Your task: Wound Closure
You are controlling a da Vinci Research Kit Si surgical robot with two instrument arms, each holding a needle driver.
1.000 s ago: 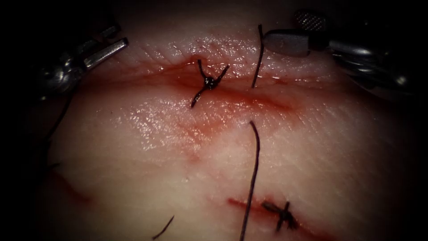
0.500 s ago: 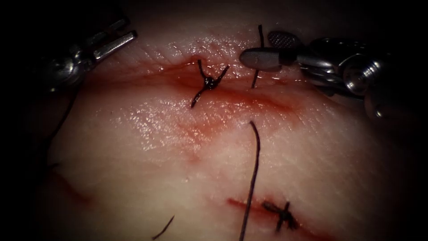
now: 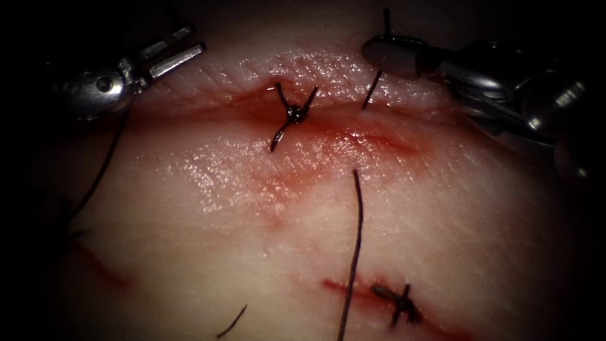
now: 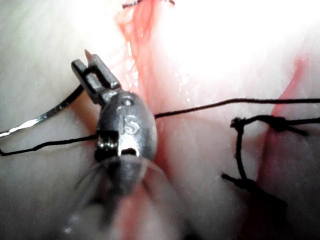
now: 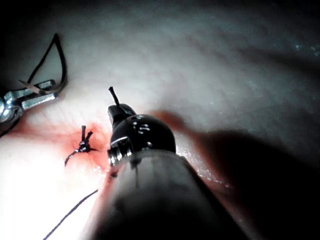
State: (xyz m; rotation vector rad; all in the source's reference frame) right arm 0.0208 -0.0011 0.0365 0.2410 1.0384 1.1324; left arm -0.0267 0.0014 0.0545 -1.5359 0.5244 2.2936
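While the thread (image 3: 377, 85) is clamped in the shut right tool (image 3: 386, 53) just beside the cut (image 3: 353, 129), the needle (image 4: 37, 120) is gripped by the left tool (image 3: 180, 53); overtension could tear the tissue (image 3: 442, 252).

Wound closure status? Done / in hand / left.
Done: one knotted stitch on the cut; another knot on the lower cut. In hand: right tool shut on the thread just right of that stitch; left tool holds the needle near one end, clear of the tissue. Left: this thread has no knot yet.
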